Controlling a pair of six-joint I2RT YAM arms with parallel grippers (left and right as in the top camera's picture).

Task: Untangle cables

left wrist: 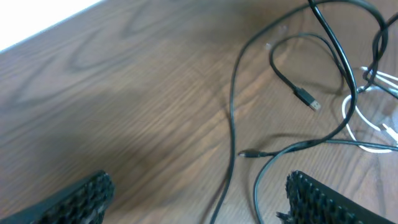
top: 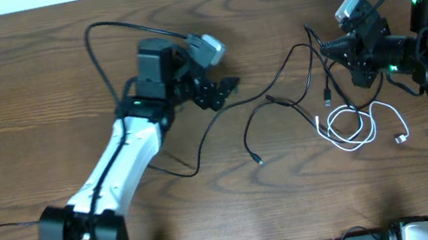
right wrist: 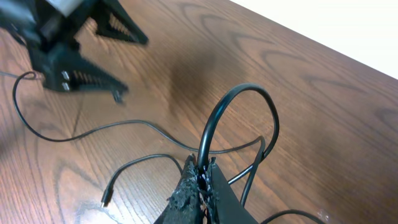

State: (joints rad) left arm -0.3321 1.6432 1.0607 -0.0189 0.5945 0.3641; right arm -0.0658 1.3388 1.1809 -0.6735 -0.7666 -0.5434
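Overhead view puts the tangle at about 3 o'clock on the table (top: 31, 82): several thin black cables (top: 277, 100) cross one another there, and the white cable (top: 349, 145) lies coiled at roughly 4 o'clock, its loops overlapped by at least 1 black strand. The right gripper (top: 330, 50) sits at 2 o'clock, directly at 12 o'clock of the white coil, with its jaws fully closed on a raised loop of black cable; the right wrist view shows that loop arching up out of the pinched fingertips. The left gripper (top: 222, 92) is near 12 o'clock of the table centre, jaws spread wide and holding nothing, while its wrist view shows a black strand running across the wood below the gap, with 2 small plug ends lying farther toward 1 o'clock. The untangling looks barely begun, since the crossings are all in place. The main risk, as I judge it, is that a pull by the right arm drags the whole bundle instead of freeing 1 cord, because nothing anchors the other strands. A hard pull could also tighten the crossings over the white coil, or snag a plug end in a loop. The pinch is on a thin, slippery cord, so the loop may slide out. If the left jaws close low, they could catch 2 strands together.
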